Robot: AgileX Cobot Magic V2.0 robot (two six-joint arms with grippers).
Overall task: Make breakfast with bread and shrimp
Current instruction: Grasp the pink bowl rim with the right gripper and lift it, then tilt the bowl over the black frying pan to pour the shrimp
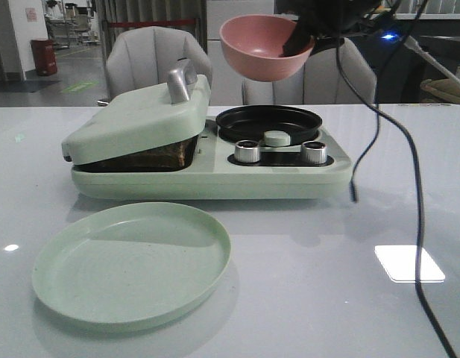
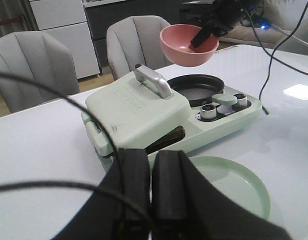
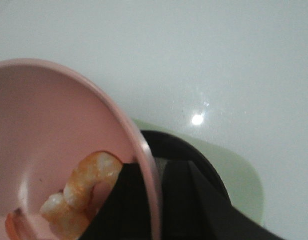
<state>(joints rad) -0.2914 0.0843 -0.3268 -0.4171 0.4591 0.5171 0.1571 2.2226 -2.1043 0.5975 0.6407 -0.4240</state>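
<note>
White table (image 1: pixel 326 313), lower frame: green cooker (image 1: pixel 215 175), empty plate (image 1: pixel 133 265). Right gripper (image 1: pixel 304 41) pinches pink bowl (image 1: pixel 263 48) of shrimp (image 3: pixel 89 185), upper centre, over round pan (image 1: pixel 268 123); tipping likely next. Left gripper (image 2: pixel 151 185) closed, empty.

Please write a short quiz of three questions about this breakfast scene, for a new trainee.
1. True or false: the right gripper holds the pink bowl by its rim, above the round black pan.
2. What lies inside the bowl?
3. Is the left gripper A) open, or B) shut with nothing in it?

Key:
1. True.
2. The shrimp.
3. B. Its fingers meet, above the table, near the green plate.
</note>
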